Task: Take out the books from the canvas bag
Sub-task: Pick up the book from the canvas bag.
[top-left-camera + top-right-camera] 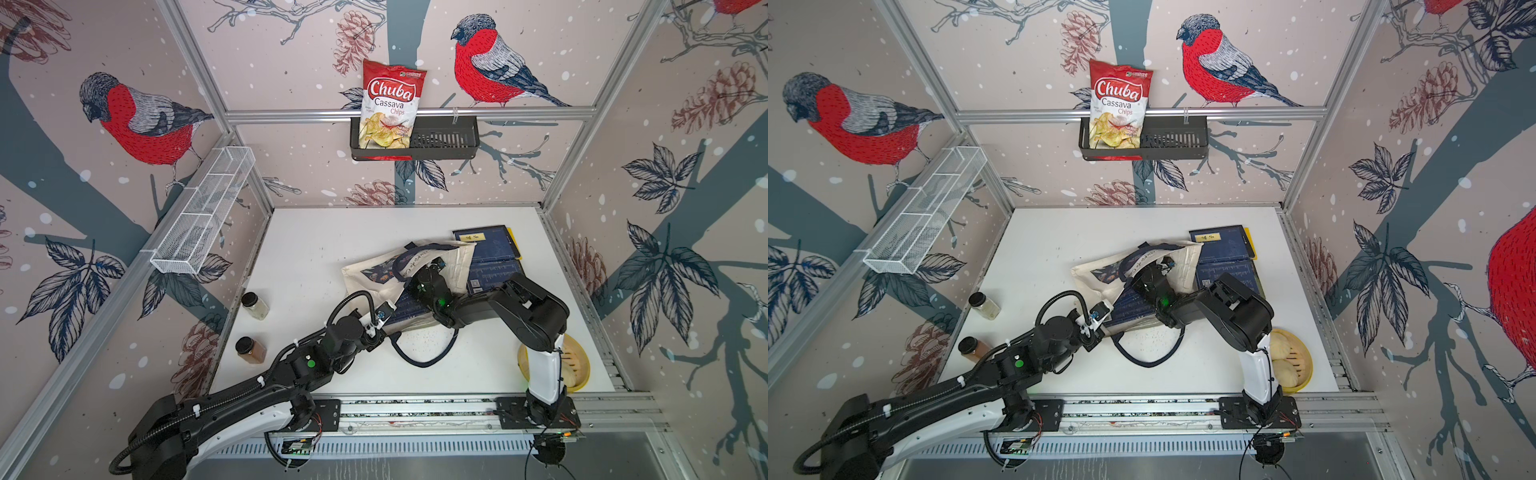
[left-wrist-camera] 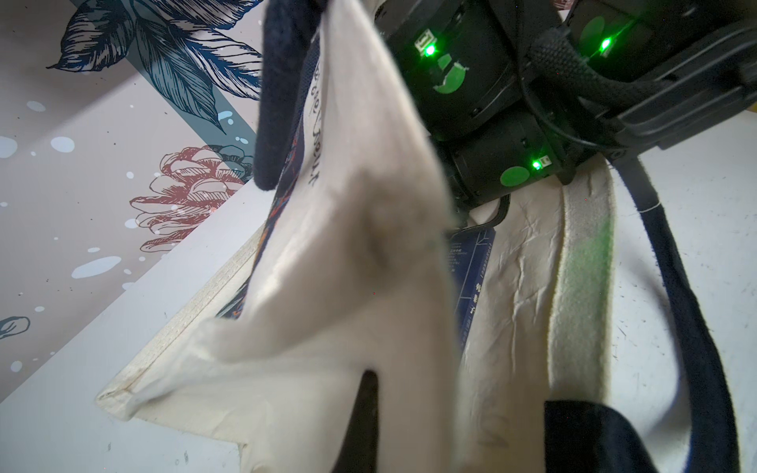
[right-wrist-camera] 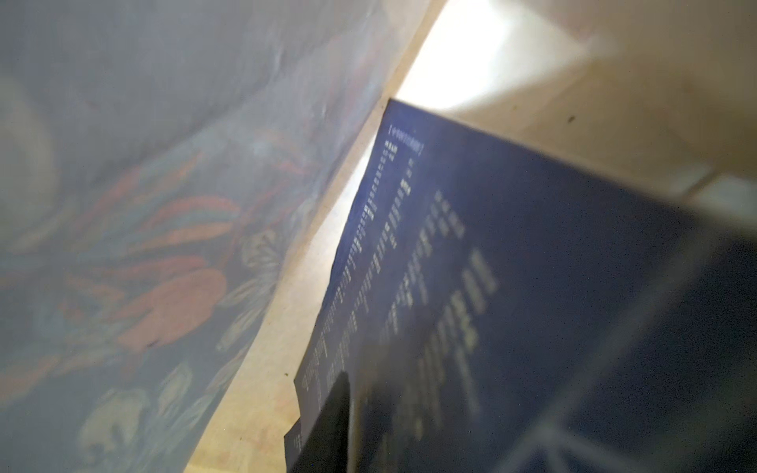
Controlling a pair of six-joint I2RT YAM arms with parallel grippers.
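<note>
Half the white table [image 1: 307, 257], its left side, is mostly open. Limp cream canvas bag [image 1: 358, 286] lies mid-table, mouth raised; my left jaws are pinching its cloth rim. Flat navy books [image 1: 490, 253] are stacked near the right edge, and one navy book [image 3: 532, 286] is inside the bag. My right jaws are inside too; I cannot tell their grip.

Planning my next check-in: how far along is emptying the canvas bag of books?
Done: several books lie stacked beside the canvas bag. In hand: left hand pinches the bag's mouth open while the right arm reaches in. Left: at least one navy book inside.
</note>
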